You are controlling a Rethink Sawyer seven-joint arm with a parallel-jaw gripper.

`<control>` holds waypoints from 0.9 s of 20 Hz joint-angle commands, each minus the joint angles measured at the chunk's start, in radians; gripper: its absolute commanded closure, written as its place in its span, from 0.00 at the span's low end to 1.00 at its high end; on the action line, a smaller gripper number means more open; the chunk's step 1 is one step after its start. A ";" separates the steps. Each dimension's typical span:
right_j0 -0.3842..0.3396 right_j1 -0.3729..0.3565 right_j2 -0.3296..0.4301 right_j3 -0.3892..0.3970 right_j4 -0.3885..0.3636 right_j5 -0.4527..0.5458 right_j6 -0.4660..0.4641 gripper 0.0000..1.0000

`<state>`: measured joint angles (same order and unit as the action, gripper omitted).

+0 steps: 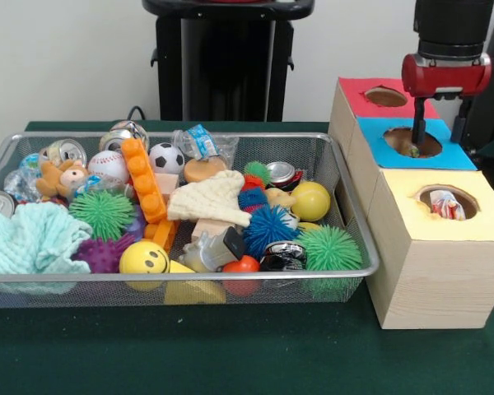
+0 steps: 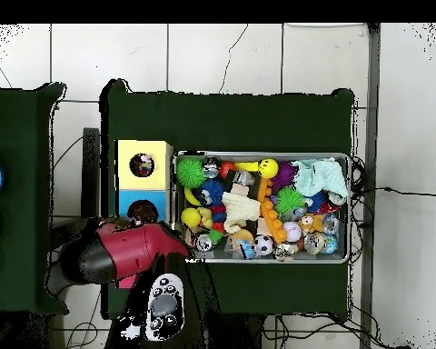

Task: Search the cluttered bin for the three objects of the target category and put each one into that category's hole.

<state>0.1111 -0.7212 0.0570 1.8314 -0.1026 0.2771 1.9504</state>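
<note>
While over the blue box's hole (image 1: 412, 141), pincer (image 1: 437, 132) apart.

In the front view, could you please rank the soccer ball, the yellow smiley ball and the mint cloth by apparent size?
1. mint cloth, clearly largest.
2. yellow smiley ball.
3. soccer ball.
The smiley ball sits nearer the camera, so its edge over the soccer ball is unsure.
</note>
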 commanded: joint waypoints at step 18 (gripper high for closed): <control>-0.200 0.236 0.170 0.066 -0.050 -0.272 0.106 0.00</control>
<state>0.0046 -0.7308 0.1591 1.9029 -0.1006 0.1951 1.9504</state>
